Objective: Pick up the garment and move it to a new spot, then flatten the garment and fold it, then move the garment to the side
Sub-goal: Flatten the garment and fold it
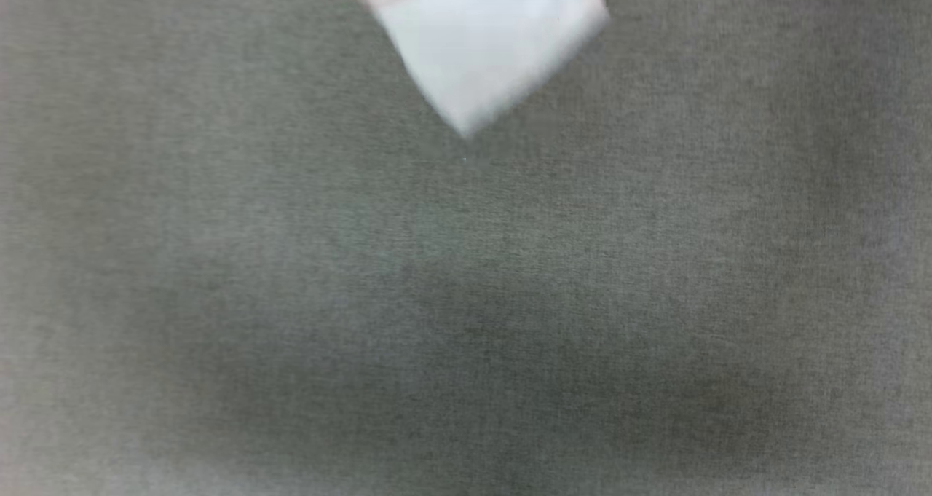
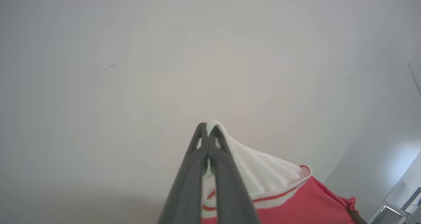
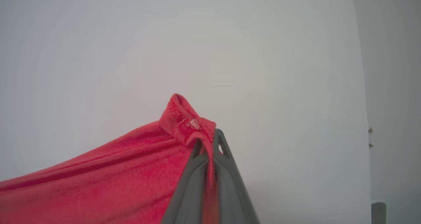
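First: Closest up, dark fingers of the left gripper (image 2: 208, 127), pressed together on a peak of white lining (image 2: 263, 171). Same with the right gripper (image 3: 207, 140): clamped tight on a small bunched red fold (image 3: 182, 117).

Second: And the rest, big to small?

First: Broad grey fabric surface (image 1: 466, 336) below, seen from the head. Then the red jersey (image 2: 296, 201), held up off that surface by both pinches; a blurred white corner (image 1: 480, 44) with a red edge dangling at the top of the head view, probably part of it. Then the striped trim (image 2: 283, 192) beside the lining. Smallest, a pale speck (image 3: 194, 123) on the red fold.

Second: Likely trouble?

First: Slipping, given so little cloth in each pinch. Brought on by pulling the arms apart too hard, or by a quick swing. Also landing twisted or lining-up, given unlike grip spots: lining on one side, outer face on the other. Best lowered slowly and evenly.
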Available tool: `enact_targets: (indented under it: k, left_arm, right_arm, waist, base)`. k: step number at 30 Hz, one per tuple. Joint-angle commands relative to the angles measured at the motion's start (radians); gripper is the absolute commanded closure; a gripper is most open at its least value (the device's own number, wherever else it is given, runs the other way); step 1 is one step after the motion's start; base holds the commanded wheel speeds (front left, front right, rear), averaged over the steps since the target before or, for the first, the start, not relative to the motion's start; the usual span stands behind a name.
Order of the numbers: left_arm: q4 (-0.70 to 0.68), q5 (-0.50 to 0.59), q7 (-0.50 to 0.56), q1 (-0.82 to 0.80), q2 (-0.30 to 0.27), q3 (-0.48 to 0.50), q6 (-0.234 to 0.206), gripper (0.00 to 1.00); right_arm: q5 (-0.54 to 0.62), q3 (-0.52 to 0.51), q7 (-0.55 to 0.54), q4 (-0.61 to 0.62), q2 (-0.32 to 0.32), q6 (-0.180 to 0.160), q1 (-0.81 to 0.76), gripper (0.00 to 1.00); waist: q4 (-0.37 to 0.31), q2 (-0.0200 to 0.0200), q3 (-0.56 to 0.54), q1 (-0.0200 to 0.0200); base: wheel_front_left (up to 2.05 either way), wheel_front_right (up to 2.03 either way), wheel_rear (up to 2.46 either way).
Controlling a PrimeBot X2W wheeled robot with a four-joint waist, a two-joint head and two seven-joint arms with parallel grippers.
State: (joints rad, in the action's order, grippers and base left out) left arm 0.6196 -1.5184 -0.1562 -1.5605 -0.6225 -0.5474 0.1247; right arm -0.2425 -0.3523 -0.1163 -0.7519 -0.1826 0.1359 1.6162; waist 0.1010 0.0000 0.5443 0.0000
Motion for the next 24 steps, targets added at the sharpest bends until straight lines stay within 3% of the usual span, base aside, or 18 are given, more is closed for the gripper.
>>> enact_targets:
  k: [1, 5, 9, 14, 17, 24]
  left_arm:
    - [0.056, 0.024, -0.026, -0.06, -0.024, 0.019, -0.002, 1.0]
    - [0.141, 0.025, -0.049, -0.189, 0.008, 0.044, 0.001, 1.0]
    - [0.1, -0.002, -0.037, -0.183, 0.046, 0.038, 0.003, 1.0]
    - [-0.015, -0.096, -0.008, -0.016, 0.074, 0.053, 0.004, 1.0]
    - [-0.121, -0.126, 0.004, 0.141, 0.061, 0.058, 0.004, 1.0]
    - [-0.368, -0.145, -0.026, 0.47, 0.057, 0.074, 0.005, 1.0]
  right_arm:
    - [0.029, -0.034, 0.029, -0.013, -0.027, -0.009, 0.041, 1.0]
    - [0.083, -0.058, 0.07, -0.063, -0.024, -0.012, 0.131, 1.0]
    - [0.097, -0.053, 0.078, -0.121, -0.012, -0.011, 0.155, 1.0]
    - [0.059, 0.022, 0.082, -0.169, 0.006, -0.006, 0.058, 1.0]
    - [0.004, 0.102, 0.057, -0.173, 0.006, -0.006, -0.036, 1.0]
    - [-0.173, 0.264, -0.029, -0.045, -0.03, -0.006, -0.294, 1.0]
  waist:
    - [-0.03, 0.0, 0.039, 0.0]
    - [-0.033, 0.0, 0.058, 0.0]
    - [-0.029, 0.0, 0.073, 0.0]
    - [-0.027, 0.0, 0.076, 0.0]
    - [-0.03, 0.0, 0.069, 0.0]
    - [-0.025, 0.0, 0.044, 0.0]
  base:
    - [0.0, 0.0, 0.0]
    - [0.0, 0.0, 0.0]
    - [0.0, 0.0, 0.0]
    - [0.0, 0.0, 0.0]
    - [0.0, 0.0, 0.0]
    - [0.0, 0.0, 0.0]
